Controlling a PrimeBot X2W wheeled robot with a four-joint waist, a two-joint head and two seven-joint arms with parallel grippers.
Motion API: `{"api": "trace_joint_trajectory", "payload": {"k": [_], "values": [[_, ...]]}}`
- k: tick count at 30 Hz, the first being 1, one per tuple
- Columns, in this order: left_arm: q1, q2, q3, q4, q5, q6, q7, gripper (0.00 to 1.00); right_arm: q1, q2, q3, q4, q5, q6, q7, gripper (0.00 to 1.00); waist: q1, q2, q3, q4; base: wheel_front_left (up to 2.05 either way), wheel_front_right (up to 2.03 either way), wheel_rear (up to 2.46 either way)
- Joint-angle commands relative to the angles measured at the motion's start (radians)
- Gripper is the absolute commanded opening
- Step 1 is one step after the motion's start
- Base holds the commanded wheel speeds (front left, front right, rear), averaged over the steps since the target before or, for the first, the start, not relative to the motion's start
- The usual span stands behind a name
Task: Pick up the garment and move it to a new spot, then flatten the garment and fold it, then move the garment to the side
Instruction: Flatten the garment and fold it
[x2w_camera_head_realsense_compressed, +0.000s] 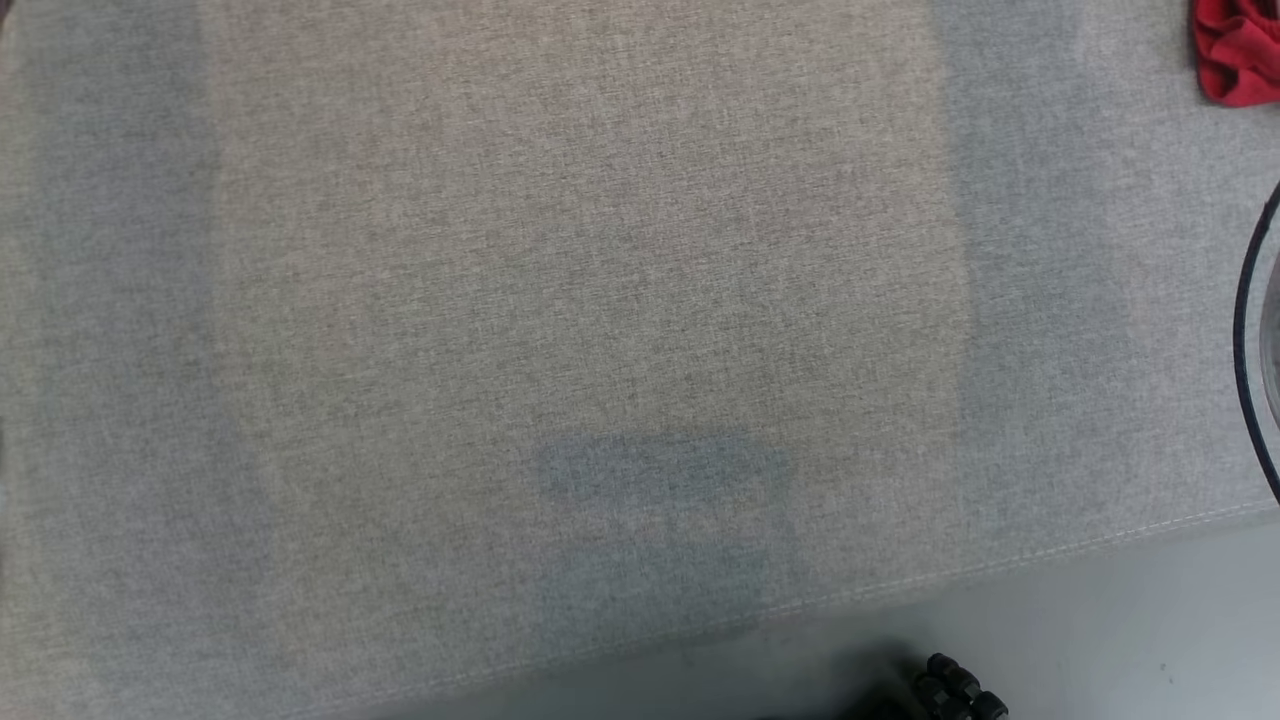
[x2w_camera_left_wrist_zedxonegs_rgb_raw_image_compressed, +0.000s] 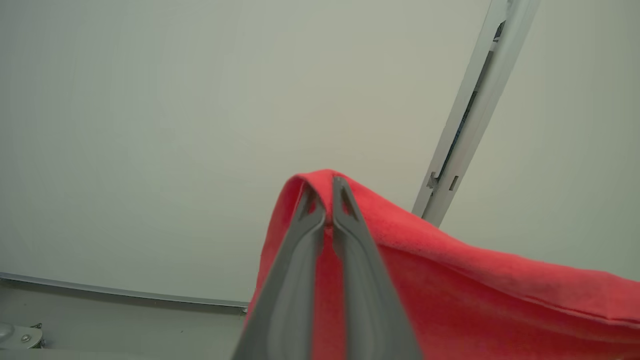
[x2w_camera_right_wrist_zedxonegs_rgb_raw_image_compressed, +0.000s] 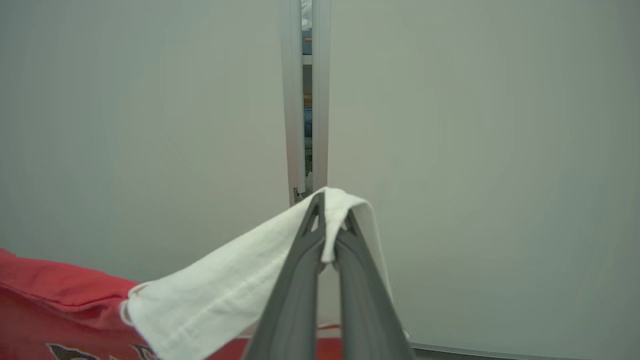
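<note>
Spreading across most of the head view, the grey woven surface (x2w_camera_head_realsense_compressed: 600, 300) is offering a broad open stretch from side to side, its stitched front edge (x2w_camera_head_realsense_compressed: 1100, 545) slanting down toward the lower left with pale floor (x2w_camera_head_realsense_compressed: 1150, 640) showing beyond it. At the far right corner of that surface a red crumpled cloth (x2w_camera_head_realsense_compressed: 1238, 50) is lying, and whether it belongs to the held piece cannot be told. Along the right edge a dark curved rim (x2w_camera_head_realsense_compressed: 1248, 330) is arcing into view, and a black knobbed part (x2w_camera_head_realsense_compressed: 960, 690) is sitting low over the floor just past the front edge. The garment (x2w_camera_left_wrist_zedxonegs_rgb_raw_image_compressed: 450, 290) is hanging in the air off the surface, carried between the two arms in front of a plain pale wall (x2w_camera_left_wrist_zedxonegs_rgb_raw_image_compressed: 150, 125). The left gripper (x2w_camera_left_wrist_zedxonegs_rgb_raw_image_compressed: 327, 187) is pressing its fingers together on a fold of the red fabric, which is draping over the tips and sloping away to the right of that view. The right gripper (x2w_camera_right_wrist_zedxonegs_rgb_raw_image_compressed: 330, 205) is pinching a white band (x2w_camera_right_wrist_zedxonegs_rgb_raw_image_compressed: 225, 285) of the same garment, folded over its fingertips. A narrow gap between wall panels (x2w_camera_right_wrist_zedxonegs_rgb_raw_image_compressed: 306, 100) is standing straight ahead of it. Dark print (x2w_camera_right_wrist_zedxonegs_rgb_raw_image_compressed: 62, 351) is peeking up on the red cloth at the bottom of the right wrist view, too cut off for reading.
</note>
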Motion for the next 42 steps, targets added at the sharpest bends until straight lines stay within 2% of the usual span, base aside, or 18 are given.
{"api": "trace_joint_trajectory", "payload": {"k": [1, 2, 6, 9, 12, 15, 17, 20, 27, 32, 37, 42], "values": [[0.019, 0.008, 0.001, 0.005, -0.006, -0.004, -0.001, 0.0, 0.017, -0.006, 0.006, -0.007, 0.012, 0.0, 0.002, 0.0, -0.0001, 0.0, 0.002, -0.004, 0.0, 0.0, 0.0], [0.034, 0.01, -0.002, 0.007, -0.016, -0.027, 0.007, 0.0, 0.046, -0.025, 0.049, -0.038, 0.054, 0.0, 0.014, 0.0, -0.0001, 0.0, -0.003, -0.003, 0.0, 0.0, 0.0], [0.113, 0.015, -0.007, 0.015, -0.039, -0.068, 0.023, 0.0, 0.164, -0.071, 0.133, -0.127, 0.152, 0.0, 0.04, 0.0, -0.0001, 0.0, -0.057, 0.007, 0.0, 0.0, 0.0], [0.246, 0.019, -0.02, 0.002, -0.058, -0.109, 0.05, 0.0, 0.363, -0.143, 0.21, -0.267, 0.251, 0.0, 0.093, 0.0, -0.0001, 0.0, -0.141, 0.029, 0.0, 0.0, 0.0], [0.371, 0.032, -0.032, -0.029, -0.077, -0.129, 0.073, 0.0, 0.537, -0.198, 0.225, -0.391, 0.317, 0.0, 0.149, 0.0, -0.0001, 0.0, -0.207, 0.044, 0.0, 0.0, 0.0], [0.514, 0.044, -0.026, -0.087, -0.108, -0.131, 0.092, 0.0, 0.72, -0.24, 0.204, -0.514, 0.356, 0.0, 0.209, 0.0, -0.0001, 0.0, -0.27, 0.053, 0.0, 0.0, 0.0], [0.616, 0.053, -0.021, -0.147, -0.129, -0.121, 0.111, 0.0, 0.835, -0.253, 0.18, -0.594, 0.366, 0.0, 0.251, 0.0, -0.0001, 0.0, -0.303, 0.056, 0.0, 0.0, 0.0], [0.772, 0.066, -0.013, -0.261, -0.16, -0.091, 0.139, 0.0, 0.992, -0.239, 0.125, -0.701, 0.377, 0.0, 0.313, 0.0, -0.0001, 0.0, -0.344, 0.06, 0.0, 0.0, 0.0], [1.133, 0.088, 0.018, -0.604, -0.219, 0.035, 0.174, 0.0, 1.28, -0.176, 0.035, -0.918, 0.362, 0.0, 0.451, 0.0, -0.0001, 0.0, -0.389, 0.068, 0.0, 0.0, 0.0], [1.374, 0.083, 0.027, -0.792, -0.24, 0.123, 0.165, 0.0, 1.463, -0.133, -0.006, -1.025, 0.349, 0.0, 0.516, 0.0, -0.0001, 0.0, -0.39, 0.079, 0.0, 0.0, 0.0], [1.485, 0.067, 0.019, -0.819, -0.238, 0.144, 0.129, 0.0, 1.589, -0.104, -0.039, -1.049, 0.348, 0.0, 0.531, 0.0, -0.0001, 0.0, -0.393, 0.096, 0.0, 0.0, 0.0], [1.529, 0.064, -0.007, -0.8, -0.216, 0.14, 0.105, 0.0, 1.685, -0.094, -0.064, -1.069, 0.339, 0.0, 0.543, 0.0, -0.0001, 0.0, -0.401, 0.111, 0.0, 0.0, 0.0]]}}
